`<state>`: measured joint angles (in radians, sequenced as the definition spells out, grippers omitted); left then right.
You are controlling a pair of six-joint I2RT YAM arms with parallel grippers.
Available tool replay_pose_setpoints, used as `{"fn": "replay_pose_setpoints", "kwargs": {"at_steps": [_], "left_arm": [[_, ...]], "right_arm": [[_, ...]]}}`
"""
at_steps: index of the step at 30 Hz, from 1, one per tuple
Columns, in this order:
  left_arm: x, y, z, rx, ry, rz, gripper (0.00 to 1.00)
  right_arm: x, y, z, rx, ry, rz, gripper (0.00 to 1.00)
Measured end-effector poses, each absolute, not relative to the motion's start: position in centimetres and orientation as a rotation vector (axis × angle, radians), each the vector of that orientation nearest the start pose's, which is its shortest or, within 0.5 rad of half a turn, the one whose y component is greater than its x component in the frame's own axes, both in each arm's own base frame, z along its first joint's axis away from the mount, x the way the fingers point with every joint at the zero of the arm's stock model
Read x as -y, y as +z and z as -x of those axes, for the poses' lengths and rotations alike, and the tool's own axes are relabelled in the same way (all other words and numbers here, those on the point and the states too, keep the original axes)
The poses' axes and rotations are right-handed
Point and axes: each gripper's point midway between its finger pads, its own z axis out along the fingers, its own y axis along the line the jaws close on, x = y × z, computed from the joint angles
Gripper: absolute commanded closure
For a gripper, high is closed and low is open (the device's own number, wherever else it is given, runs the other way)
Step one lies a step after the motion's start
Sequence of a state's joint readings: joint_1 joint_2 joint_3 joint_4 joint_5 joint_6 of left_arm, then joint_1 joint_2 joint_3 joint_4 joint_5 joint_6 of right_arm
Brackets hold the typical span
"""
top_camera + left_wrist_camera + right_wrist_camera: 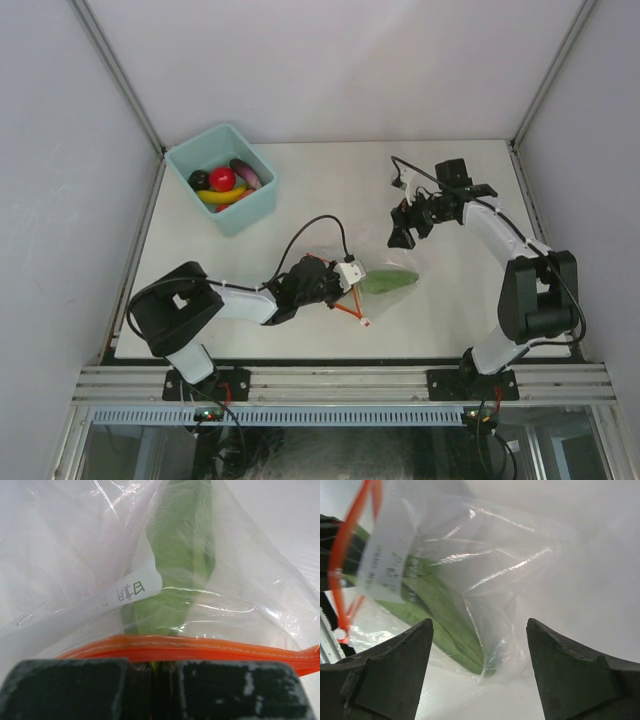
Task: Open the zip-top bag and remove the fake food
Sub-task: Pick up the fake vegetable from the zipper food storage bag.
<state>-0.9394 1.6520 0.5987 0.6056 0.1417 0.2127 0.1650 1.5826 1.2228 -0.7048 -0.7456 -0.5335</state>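
The clear zip-top bag (372,268) lies at the table's front middle, its orange-red zip strip (352,312) toward the left. A green leafy piece (390,281) is inside it. My left gripper (340,290) is shut on the green piece's end at the bag's mouth; in the left wrist view the gripper (155,672) pinches just below the zip strip (200,647), with the rest of the green piece (180,555) beyond. My right gripper (402,238) is open just behind the bag; in its wrist view the gripper (479,625) is open, with the bag's closed end (485,580) and green piece (435,610) ahead.
A light teal bin (255,205) stands at the back left, holding a red apple (222,178), a yellow banana (222,196), a purple eggplant (245,172) and a dark round piece (199,180). White walls enclose the table.
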Motion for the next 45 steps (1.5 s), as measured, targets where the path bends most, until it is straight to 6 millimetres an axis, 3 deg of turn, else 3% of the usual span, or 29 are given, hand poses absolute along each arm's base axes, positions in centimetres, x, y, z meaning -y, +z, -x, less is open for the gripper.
{"fn": "replay_pose_setpoints", "kwargs": {"at_steps": [4,6,8,10,11,15,22,28,37,45], "left_arm": [[34.9,5.0,-23.4,-1.699,-0.609,-1.190,1.00],[34.8,5.0,-23.3,-1.703,-0.611,-1.188,1.00],[34.8,5.2,-23.3,-1.710,-0.615,-1.182,1.00],[34.7,5.5,-23.2,-1.714,-0.619,-1.176,1.00],[34.6,5.7,-23.2,-1.715,-0.621,-1.166,1.00],[34.3,7.2,-23.1,-1.723,-0.639,-1.120,1.00],[32.4,10.8,-22.7,-1.766,-0.744,-0.936,1.00],[30.1,11.0,-21.4,-1.870,-0.866,-0.830,1.00],[27.1,11.4,-18.7,-2.055,-0.952,-0.710,1.00],[23.9,16.0,-19.6,-2.029,-1.046,-0.440,1.00]], "right_arm": [[-15.4,10.3,-33.2,-2.271,0.798,1.025,0.32],[-15.2,8.7,-33.5,-2.321,0.794,1.008,0.43],[-15.1,7.3,-33.6,-2.368,0.798,0.993,0.62],[-15.0,6.0,-33.6,-2.418,0.807,0.980,0.91],[-15.0,5.6,-33.7,-2.436,0.813,0.974,1.00],[-14.6,4.9,-34.2,-2.472,0.748,0.989,1.00],[-12.4,6.3,-36.4,-2.395,0.368,1.062,1.00],[-10.0,7.6,-37.8,-2.335,0.152,1.028,1.00],[-7.2,8.1,-39.3,-2.335,0.079,0.940,1.00],[-7.0,8.2,-39.3,-2.334,0.095,0.929,1.00]]}}
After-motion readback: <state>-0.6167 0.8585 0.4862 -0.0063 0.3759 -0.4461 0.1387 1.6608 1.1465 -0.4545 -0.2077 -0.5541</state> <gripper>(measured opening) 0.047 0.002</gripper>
